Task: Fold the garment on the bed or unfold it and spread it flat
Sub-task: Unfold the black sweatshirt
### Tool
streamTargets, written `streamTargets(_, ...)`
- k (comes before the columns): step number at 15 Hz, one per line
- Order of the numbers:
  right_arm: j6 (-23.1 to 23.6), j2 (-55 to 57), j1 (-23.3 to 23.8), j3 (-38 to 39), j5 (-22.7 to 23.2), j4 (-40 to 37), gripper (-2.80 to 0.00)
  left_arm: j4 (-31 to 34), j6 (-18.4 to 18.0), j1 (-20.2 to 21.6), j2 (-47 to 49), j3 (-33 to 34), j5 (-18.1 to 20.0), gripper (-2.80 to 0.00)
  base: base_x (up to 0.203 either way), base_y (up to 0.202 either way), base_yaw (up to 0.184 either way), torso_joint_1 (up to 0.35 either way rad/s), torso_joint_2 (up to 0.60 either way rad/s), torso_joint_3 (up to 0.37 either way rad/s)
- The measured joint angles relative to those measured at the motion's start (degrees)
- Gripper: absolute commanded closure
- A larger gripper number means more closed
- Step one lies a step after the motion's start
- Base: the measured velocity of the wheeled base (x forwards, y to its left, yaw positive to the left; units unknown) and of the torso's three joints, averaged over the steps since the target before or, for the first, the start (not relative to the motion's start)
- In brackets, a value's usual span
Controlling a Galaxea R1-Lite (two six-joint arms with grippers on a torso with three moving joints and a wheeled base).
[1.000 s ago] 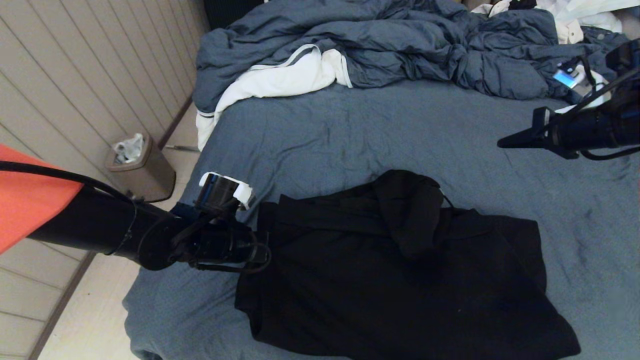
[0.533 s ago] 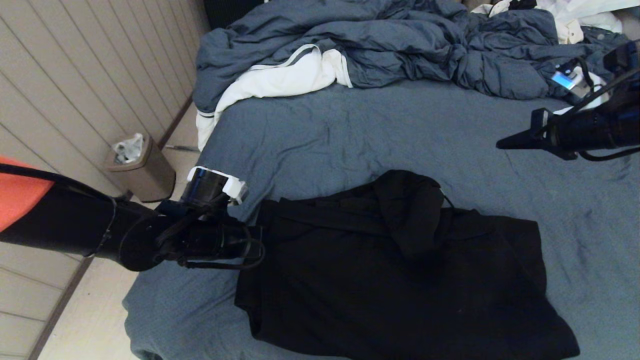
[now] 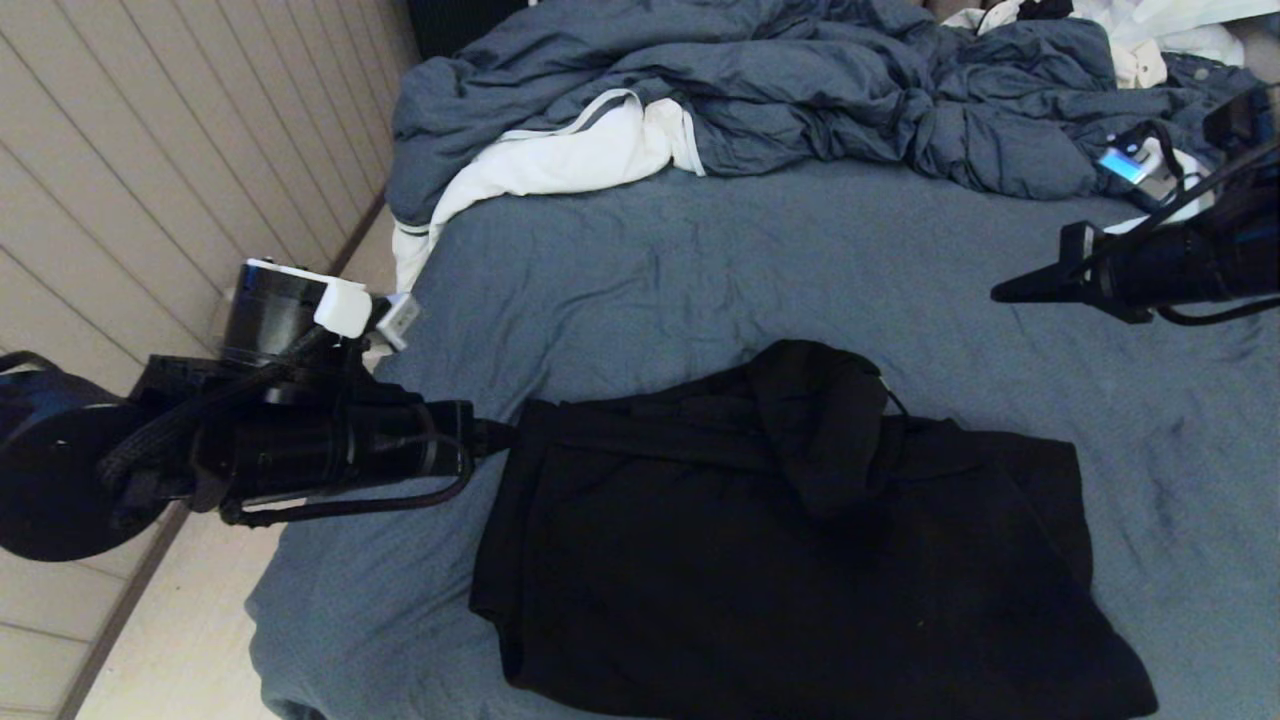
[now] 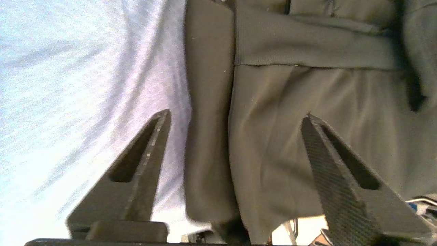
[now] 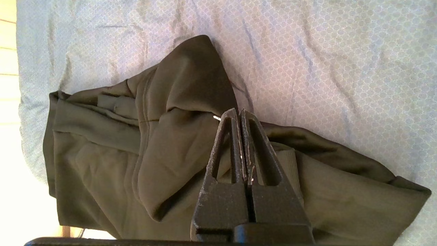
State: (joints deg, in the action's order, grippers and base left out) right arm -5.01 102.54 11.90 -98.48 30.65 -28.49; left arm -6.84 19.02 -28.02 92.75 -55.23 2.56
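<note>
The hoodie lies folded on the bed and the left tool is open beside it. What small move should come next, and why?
Probably draw the left tool clear of the hoodie. Its fingers stand wide apart with nothing between them, at the hoodie's left edge, and the hoodie lies as a compact bundle on the bed. The right tool is shut, above the bed to the right.

The bed wears a slightly wrinkled blue-grey sheet. The black garment lies folded on its near part. At the far end sit a rumpled blue-grey duvet and a white cloth with grey trim.
</note>
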Motion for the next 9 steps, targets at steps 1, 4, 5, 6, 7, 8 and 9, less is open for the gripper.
streamTargets(1,0.00,-0.06,0.02,0.00,0.01,0.00,0.00,1.05,-0.03,0.10,-1.51,0.43,-0.07,0.00,0.000,0.000,0.000,0.000,0.00,0.000)
streamTargets(4,0.41,-0.24,-0.26,0.51,0.05,-0.19,0.00,1.86,-0.06,0.10,-5.70,3.24,-0.24,0.00,0.000,0.000,0.000,0.000,0.00,0.000)
streamTargets(5,1.37,-0.28,-0.30,1.04,0.05,-0.39,0.00,3.22,0.09,-0.07,-7.19,4.08,-0.30,0.00,0.000,0.000,0.000,0.000,0.00,0.000)
streamTargets(6,2.33,-0.32,-0.62,1.85,0.05,-0.49,0.00,4.32,0.47,-0.26,-8.56,4.58,-0.08,0.00,0.000,0.000,0.000,0.000,0.00,0.000)
streamTargets(7,2.91,-0.37,-1.46,2.65,-0.02,-0.52,0.00,4.48,0.92,-0.36,-9.64,4.97,0.24,0.00,0.000,0.000,0.000,0.000,0.00,0.000)
streamTargets(8,3.34,-0.49,-2.61,3.62,-0.16,-0.63,0.00,4.63,1.86,-0.37,-10.50,5.52,0.44,0.00,0.000,0.000,0.000,0.000,0.00,0.000)
streamTargets(9,3.78,-0.69,-4.04,4.55,-0.36,-0.74,0.00,4.59,3.10,-0.37,-11.01,6.14,0.49,0.00,0.000,0.000,0.000,0.000,0.00,0.000)
